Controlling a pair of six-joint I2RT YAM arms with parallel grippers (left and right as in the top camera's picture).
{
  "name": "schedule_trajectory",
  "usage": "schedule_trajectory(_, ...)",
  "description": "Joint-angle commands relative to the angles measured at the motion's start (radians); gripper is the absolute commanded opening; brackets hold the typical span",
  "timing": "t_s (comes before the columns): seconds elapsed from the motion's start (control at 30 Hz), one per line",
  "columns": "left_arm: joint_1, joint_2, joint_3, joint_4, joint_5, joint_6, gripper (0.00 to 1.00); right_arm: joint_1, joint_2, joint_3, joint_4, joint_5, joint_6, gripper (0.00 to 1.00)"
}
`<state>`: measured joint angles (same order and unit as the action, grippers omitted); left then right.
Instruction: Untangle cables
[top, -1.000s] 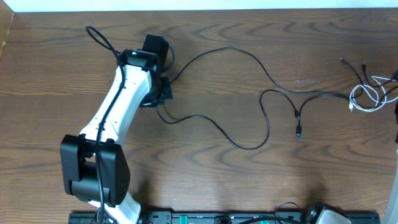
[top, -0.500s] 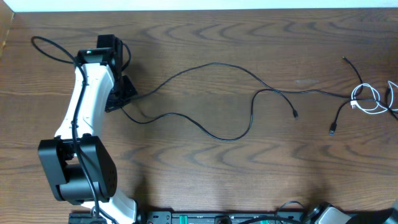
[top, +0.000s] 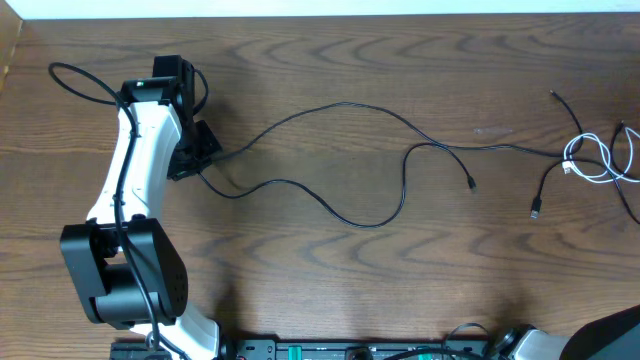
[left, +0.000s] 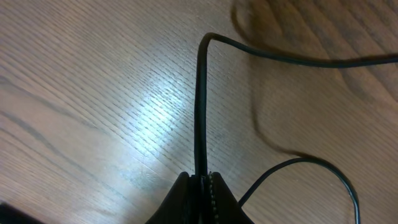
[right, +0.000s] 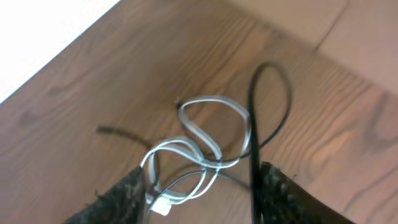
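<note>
Left pincer (top: 205, 150) is clamped shut on the long black cable (top: 340, 105) near its left end, the cord running straight out from between the tips in the left wrist view (left: 200, 112); probably held there to pull this cord leftward, clear of the others. That cable snakes across the middle of the counter (top: 300, 280), its free plug end (top: 471, 184) lying well apart from the rest. Right pincer (right: 199, 186) stands partly open over the white cable (right: 205, 140), gripping nothing as far as I can tell; a black loop (right: 267, 106) crosses the white coils there (this knot is the remaining tangle). From overhead the white cable (top: 590, 160) sits at the far right edge with other black cords (top: 545, 190) beside it. No brands, labels or writing readable anywhere.
</note>
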<state>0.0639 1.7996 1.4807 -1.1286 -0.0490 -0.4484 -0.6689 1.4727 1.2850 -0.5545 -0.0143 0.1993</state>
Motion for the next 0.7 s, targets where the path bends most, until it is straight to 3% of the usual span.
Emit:
schedule_trajectory(0.0,0.002,0.009,-0.002,-0.011,0.016,-0.009,0.08,0.040,-0.009,0.051,-0.087,-0.068,-0.014,0.59)
schedule_trajectory(0.13,0.002,0.009,-0.002,-0.016,0.016,-0.009,0.08,0.049,-0.009,0.075,-0.226,0.150,0.119,0.60)
schedule_trajectory(0.27,0.002,0.009,-0.002,-0.016,0.016,-0.009,0.08,0.049,-0.006,0.079,-0.289,0.164,0.126,0.60)
schedule_trajectory(0.37,0.002,0.009,-0.002,-0.017,0.016,-0.009,0.06,0.049,0.027,0.078,-0.396,0.136,0.126,0.61)
schedule_trajectory(0.53,0.002,0.009,-0.002,-0.030,0.016,-0.009,0.07,0.048,0.136,0.075,-0.428,0.127,0.126,0.63)
schedule_trajectory(0.67,0.002,0.009,-0.002,-0.033,0.016,-0.009,0.08,0.050,0.179,0.075,-0.372,-0.144,0.012,0.68)
